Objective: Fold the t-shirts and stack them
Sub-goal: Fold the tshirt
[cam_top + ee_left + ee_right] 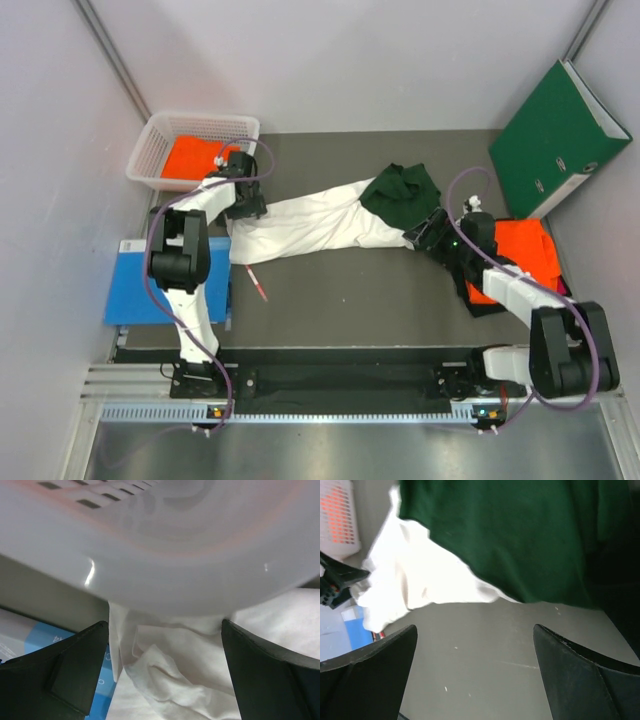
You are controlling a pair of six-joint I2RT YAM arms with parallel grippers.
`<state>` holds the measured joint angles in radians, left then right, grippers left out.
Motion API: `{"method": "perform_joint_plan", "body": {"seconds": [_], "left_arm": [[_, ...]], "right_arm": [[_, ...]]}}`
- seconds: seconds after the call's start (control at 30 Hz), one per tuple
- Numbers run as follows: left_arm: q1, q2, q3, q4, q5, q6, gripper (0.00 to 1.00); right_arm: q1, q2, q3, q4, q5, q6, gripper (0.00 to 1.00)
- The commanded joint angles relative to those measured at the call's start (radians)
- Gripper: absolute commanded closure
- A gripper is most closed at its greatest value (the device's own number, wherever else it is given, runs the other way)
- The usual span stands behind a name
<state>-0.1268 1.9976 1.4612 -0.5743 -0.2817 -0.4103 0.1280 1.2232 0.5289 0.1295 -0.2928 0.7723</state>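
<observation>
The white t-shirt (305, 222) with dark green sleeves (400, 190) lies stretched in a rumpled band across the table. My left gripper (246, 207) is at its left end, open, with bunched white cloth (175, 665) between the spread fingers (75, 675), not pinched. My right gripper (430, 233) is at the shirt's right end, open and empty over bare table (475, 675), with the green sleeve (520, 540) just ahead. An orange t-shirt (195, 157) lies in the white basket (150, 145). Another orange t-shirt (528, 250) lies on a black one (487, 300) at the right.
A green binder (558, 135) leans at the back right. A blue book (165, 290) lies at the left edge, also seen in the left wrist view (37, 635). A red pen (258, 283) lies on the mat in front of the shirt. The basket wall (165, 555) looms close above my left fingers.
</observation>
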Motion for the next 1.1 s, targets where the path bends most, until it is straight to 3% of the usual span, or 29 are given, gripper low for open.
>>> {"method": "perform_joint_plan", "body": {"seconds": [0.0, 0.13, 0.4, 0.5, 0.67, 0.77, 0.87, 1.07], "left_arm": [[-0.002, 0.013, 0.053, 0.031, -0.034, 0.033, 0.01], [-0.002, 0.033, 0.086, 0.019, -0.065, 0.045, 0.01], [-0.002, 0.066, 0.134, -0.002, -0.099, 0.056, 0.01], [-0.002, 0.084, 0.157, -0.016, -0.102, 0.065, 0.06], [-0.004, 0.125, 0.212, -0.039, -0.116, 0.074, 0.26], [-0.008, 0.148, 0.235, -0.056, -0.12, 0.077, 0.37], [-0.014, 0.155, 0.229, -0.067, -0.135, 0.08, 0.44], [-0.028, 0.113, 0.168, -0.061, -0.157, 0.073, 0.41]], "right_arm": [[-0.004, 0.12, -0.032, 0.106, -0.026, 0.08, 0.03], [-0.004, 0.188, -0.061, 0.168, -0.045, 0.137, 0.05], [-0.005, 0.239, -0.078, 0.272, 0.113, 0.202, 0.1], [-0.004, 0.289, -0.04, 0.315, 0.156, 0.202, 0.22], [-0.002, 0.403, 0.068, 0.364, 0.161, 0.187, 0.69], [-0.002, 0.441, 0.131, 0.36, 0.175, 0.154, 0.82], [-0.002, 0.469, 0.201, 0.323, 0.194, 0.11, 0.85], [-0.01, 0.557, 0.362, 0.268, 0.196, 0.018, 0.85]]}}
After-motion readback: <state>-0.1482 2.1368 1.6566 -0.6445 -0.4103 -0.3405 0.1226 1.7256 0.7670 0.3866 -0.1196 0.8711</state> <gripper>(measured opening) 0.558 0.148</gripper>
